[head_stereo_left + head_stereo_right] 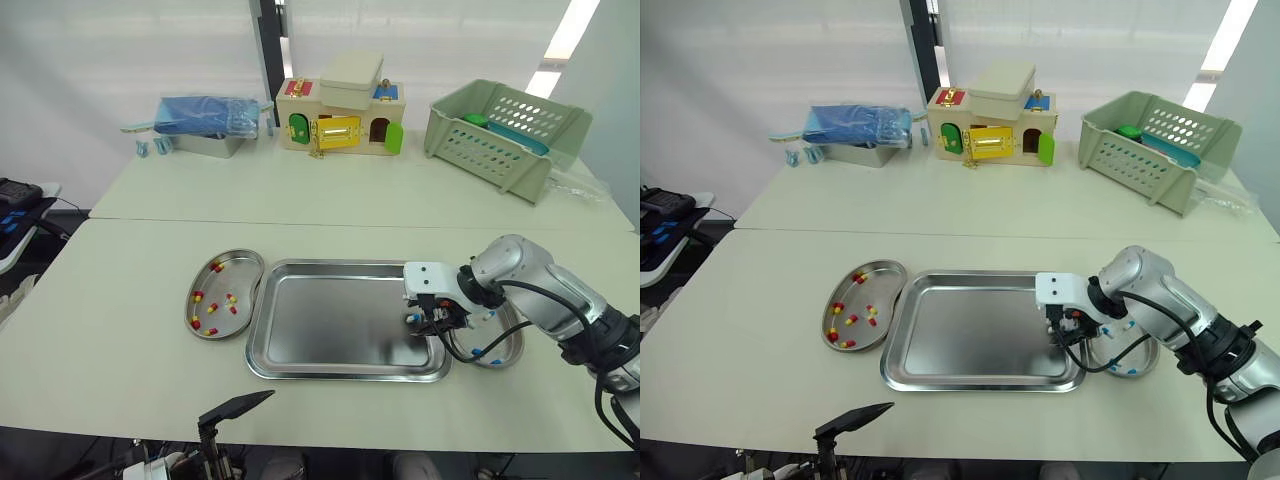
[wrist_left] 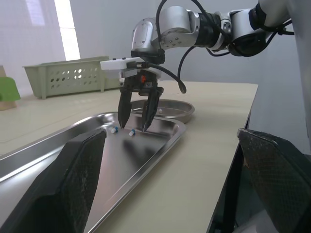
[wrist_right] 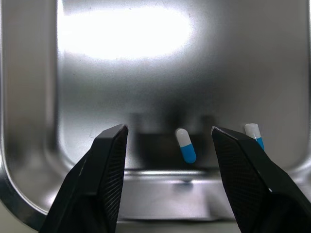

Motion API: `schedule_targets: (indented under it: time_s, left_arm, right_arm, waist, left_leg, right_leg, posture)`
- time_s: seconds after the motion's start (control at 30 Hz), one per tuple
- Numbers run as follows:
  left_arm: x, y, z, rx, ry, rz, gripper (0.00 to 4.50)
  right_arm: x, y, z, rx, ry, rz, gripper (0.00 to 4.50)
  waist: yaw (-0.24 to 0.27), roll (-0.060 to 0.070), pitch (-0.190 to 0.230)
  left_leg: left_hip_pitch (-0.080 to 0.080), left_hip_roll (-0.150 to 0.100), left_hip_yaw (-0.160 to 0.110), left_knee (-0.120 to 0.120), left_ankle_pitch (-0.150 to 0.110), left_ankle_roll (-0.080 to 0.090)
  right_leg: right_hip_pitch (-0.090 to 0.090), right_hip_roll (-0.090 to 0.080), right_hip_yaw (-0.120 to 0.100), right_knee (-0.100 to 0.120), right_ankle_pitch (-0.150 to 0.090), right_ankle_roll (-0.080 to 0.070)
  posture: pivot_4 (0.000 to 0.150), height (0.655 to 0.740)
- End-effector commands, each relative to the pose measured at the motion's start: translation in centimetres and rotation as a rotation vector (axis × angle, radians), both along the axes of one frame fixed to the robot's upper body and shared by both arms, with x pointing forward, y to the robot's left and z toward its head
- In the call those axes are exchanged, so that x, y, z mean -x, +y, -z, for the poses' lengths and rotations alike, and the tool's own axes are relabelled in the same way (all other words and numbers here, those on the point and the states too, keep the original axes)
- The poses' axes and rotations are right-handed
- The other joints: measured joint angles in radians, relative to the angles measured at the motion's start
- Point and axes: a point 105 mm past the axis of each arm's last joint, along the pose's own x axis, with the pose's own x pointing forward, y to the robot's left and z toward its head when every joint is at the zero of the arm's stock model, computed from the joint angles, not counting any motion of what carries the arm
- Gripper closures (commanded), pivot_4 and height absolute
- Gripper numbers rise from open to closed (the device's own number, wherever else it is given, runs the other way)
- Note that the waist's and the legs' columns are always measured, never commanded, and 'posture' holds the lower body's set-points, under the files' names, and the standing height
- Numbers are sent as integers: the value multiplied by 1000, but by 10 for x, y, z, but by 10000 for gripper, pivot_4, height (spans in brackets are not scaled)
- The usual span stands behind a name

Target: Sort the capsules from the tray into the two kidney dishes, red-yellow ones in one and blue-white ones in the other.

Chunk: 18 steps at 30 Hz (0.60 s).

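right claw [image 3: 168, 130] half open, empty, straddling blue-white capsule [image 3: 185, 145] on tray [image 3: 146, 73]

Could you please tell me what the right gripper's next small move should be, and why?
Probably ease down and close the right gripper on the blue-white capsule: it lies on the tray between the open fingers.
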Motion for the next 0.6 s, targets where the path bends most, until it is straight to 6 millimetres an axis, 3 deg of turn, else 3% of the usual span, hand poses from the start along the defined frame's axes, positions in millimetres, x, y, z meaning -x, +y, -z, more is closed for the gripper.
schedule_targets:
  time_s: [0.03,0.13,0.27,0.53,0.6]
  left_arm:
    - [1,-1,0,0,0,-4,0]
    - [0,-1,0,4,2,-10,0]
    - [-2,2,1,4,15,-24,0]
    - [-4,4,2,-2,17,-23,0]
    - [-5,5,2,-4,15,-19,0]
  right_arm:
    - [-2,1,-1,6,-11,-16,15475]
    - [-3,2,3,20,-10,-33,15475]
    - [-3,-2,8,54,-24,-42,23600]
    - [-4,-2,8,56,-32,-38,44533]
    - [-4,0,6,40,-34,-37,44928]
  waist:
    - [0,0,0]
    - [-1,0,0]
    - [0,0,0]
    - [0,0,0]
    - [0,0,0]
  left_leg:
    - [0,0,0,0,0,0]
    - [0,0,0,0,0,0]
    - [0,0,0,0,0,0]
    - [0,0,0,0,0,0]
    - [0,0,0,0,0,0]
  right_leg:
    - [0,0,0,0,0,0]
    - [0,0,0,0,0,0]
    - [0,0,0,0,0,0]
    - [0,0,0,0,0,0]
    - [0,0,0,0,0,0]
  posture:
    - [1500,7400]
    - [1500,7400]
    - [1500,7400]
    - [1500,7400]
    - [1500,7400]
